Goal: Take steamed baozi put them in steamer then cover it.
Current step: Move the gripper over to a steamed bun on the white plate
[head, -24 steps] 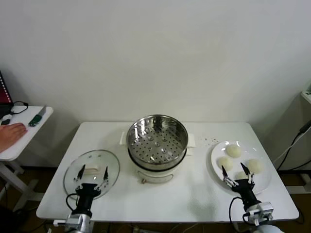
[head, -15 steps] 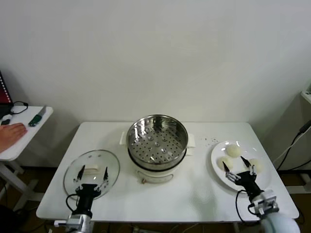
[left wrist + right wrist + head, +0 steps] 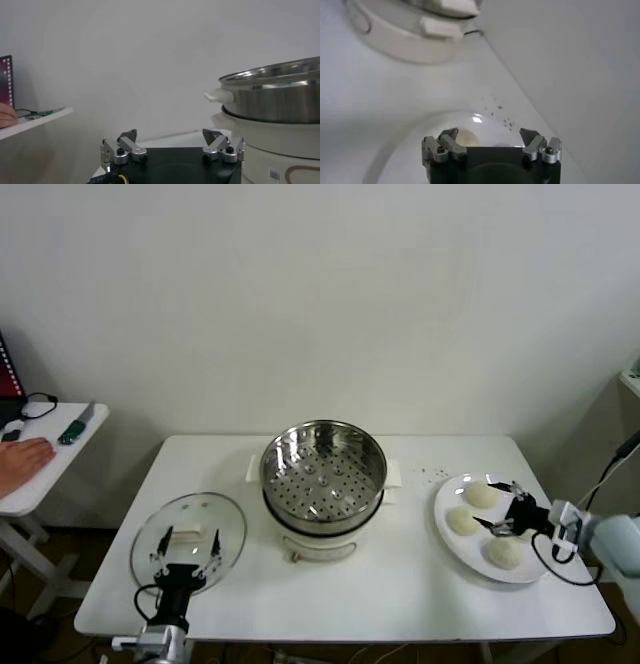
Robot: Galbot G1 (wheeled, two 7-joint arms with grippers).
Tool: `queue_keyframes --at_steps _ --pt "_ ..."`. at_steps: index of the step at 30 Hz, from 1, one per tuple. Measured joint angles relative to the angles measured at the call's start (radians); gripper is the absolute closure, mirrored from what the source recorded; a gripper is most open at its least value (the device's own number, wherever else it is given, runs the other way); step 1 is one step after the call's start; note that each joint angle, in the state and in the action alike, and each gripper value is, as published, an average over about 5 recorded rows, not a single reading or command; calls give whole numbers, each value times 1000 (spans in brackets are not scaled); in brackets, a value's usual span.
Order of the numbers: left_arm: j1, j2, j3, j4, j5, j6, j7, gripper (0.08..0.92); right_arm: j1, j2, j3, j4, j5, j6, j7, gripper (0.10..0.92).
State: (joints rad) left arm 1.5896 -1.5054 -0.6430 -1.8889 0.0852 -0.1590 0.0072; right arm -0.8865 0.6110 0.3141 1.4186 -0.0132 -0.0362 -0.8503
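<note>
Right gripper: fingers apart over the round cream-white dough buns | we judged them soft, easily dented | grip the sides lightly

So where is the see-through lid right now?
In the head view the glass lid lies flat on the white table, on the robot's left beside the steamer, with the open left gripper just over its near edge.

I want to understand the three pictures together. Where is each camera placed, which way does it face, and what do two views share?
Head view: high, facing forward and down at the table; left gripper and right gripper show.
Left wrist view: low, facing along the table; own open gripper.
Right wrist view: above the plate; own open gripper.
Head and left wrist views share the steamer.
</note>
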Motion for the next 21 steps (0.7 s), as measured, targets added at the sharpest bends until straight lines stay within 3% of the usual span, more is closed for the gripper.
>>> queue_keyframes --at_steps 9,21 --pt "-15 5 -7 11 -2 18 -5 177 493 -37 -445 -244 -139 79 -217 203" --pt "-23 18 -16 27 -5 36 -17 177 837 116 -789 -565 -256 141 -325 203"
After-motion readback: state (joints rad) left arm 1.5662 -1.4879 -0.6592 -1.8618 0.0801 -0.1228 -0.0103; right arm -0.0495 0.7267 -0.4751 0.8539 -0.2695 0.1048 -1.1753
